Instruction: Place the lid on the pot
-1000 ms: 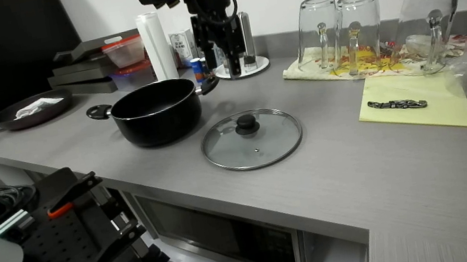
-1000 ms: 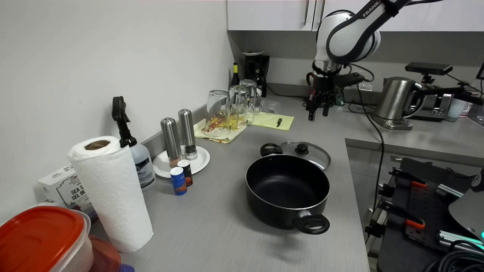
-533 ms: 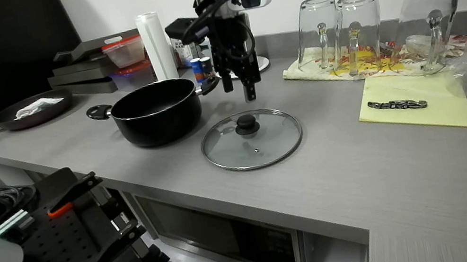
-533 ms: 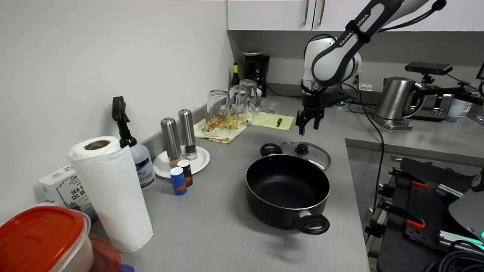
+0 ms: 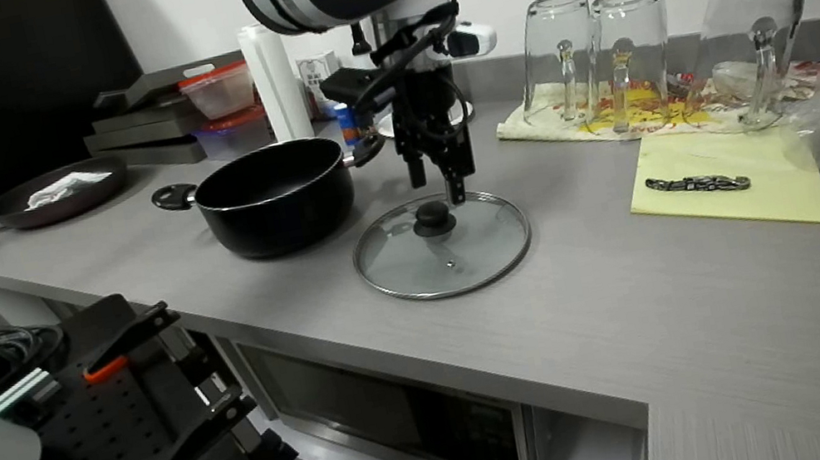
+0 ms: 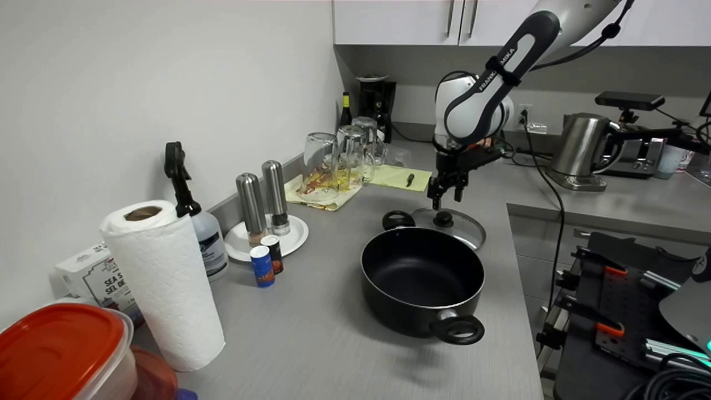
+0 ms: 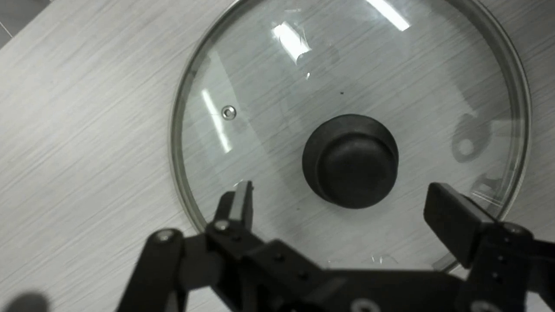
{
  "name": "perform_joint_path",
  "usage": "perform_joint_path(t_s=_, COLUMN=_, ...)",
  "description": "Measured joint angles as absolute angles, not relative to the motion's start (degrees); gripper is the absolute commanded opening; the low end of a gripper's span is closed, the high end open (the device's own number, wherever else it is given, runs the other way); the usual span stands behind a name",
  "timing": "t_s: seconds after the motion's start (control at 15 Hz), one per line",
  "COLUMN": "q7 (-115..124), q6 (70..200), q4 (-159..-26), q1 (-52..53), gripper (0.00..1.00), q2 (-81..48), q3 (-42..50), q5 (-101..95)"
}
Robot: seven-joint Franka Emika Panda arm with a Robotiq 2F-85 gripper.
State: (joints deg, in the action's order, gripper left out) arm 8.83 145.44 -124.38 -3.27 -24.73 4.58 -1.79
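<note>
I hold nothing: my fingers (image 7: 455,222) are spread wide, tips pointing down above the lid (image 7: 269,138), which lies flat on the grey desk (image 5: 667,303) with its black knob (image 7: 355,169) uppermost. From side to side in the wrist view, that knob falls within the gap between my two tips, but it sits higher in the view than either, clear of both. How much air lies between my tips and the glass I cannot tell exactly. The lid's clear glass has a metal rim and a small vent hole (image 7: 228,112) off to one side. Just beside it stands the pot (image 5: 278,224), upright and uncovered; in an exterior view its far handle (image 6: 398,219) and part of its side stand in front of the lid's edge. My arm (image 6: 469,119) reaches down from above in both exterior views. Farther off I see glass mugs (image 5: 556,61) on a patterned cloth (image 5: 521,128), and near them a yellow sheet (image 5: 725,153) carrying a small dark metal piece (image 5: 697,183). A frying pan (image 5: 57,214) rests toward one end of the desk, and two metal mills (image 6: 251,205) stand on a white plate (image 6: 297,236).
</note>
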Motion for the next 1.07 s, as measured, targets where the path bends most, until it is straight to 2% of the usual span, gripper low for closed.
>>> perform_joint_path(t_s=0.53, q7=9.0, q6=145.4, q4=-121.5, q1=-2.9, gripper=1.00, q2=-29.2, q3=4.7, q5=-1.7)
perform_joint_path(t_s=0.6, q7=9.0, q6=145.4, q4=-121.2, q1=-2.9, gripper=0.75, q2=-29.5, q3=4.7, q5=-1.7)
perform_joint_path(t_s=0.67, q7=9.0, q6=145.4, q4=-121.0, q1=-2.8, gripper=0.74, q2=-29.8, q3=4.7, q5=-1.7)
perform_joint_path(t_s=0.87, q7=9.0, q6=145.4, q4=-120.5, q1=-2.8, gripper=0.53, q2=-30.5, q3=4.7, q5=-1.7)
perform_joint_path(t_s=1.07, q7=9.0, q6=145.4, q4=-120.4, q1=-2.8, gripper=0.27, q2=-30.5, q3=4.6, q5=-1.5)
